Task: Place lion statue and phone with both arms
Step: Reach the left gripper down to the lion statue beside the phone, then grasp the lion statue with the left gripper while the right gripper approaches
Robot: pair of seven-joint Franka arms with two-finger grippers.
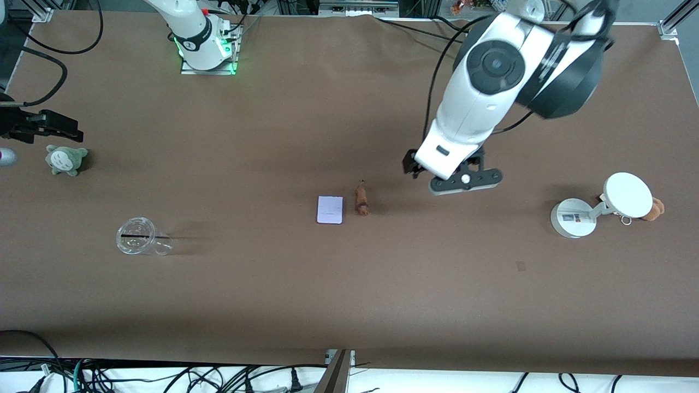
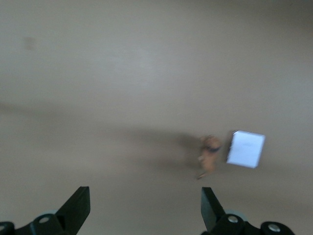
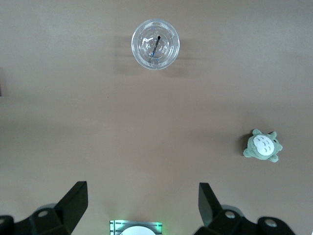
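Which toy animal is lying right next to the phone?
The lion statue, a tiny brown-orange figure beside the phone mid-table. The grey-green plush and the brown plush sit at the table's two ends.

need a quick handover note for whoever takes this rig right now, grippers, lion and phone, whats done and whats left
Left gripper: open, empty, over bare table beside the lion statue.
Right gripper: open, empty, at the right arm's end of the table, near the grey-green plush.
Lion statue and phone lie side by side mid-table, untouched.
Done: nothing picked.
Left: grasp both and place them.
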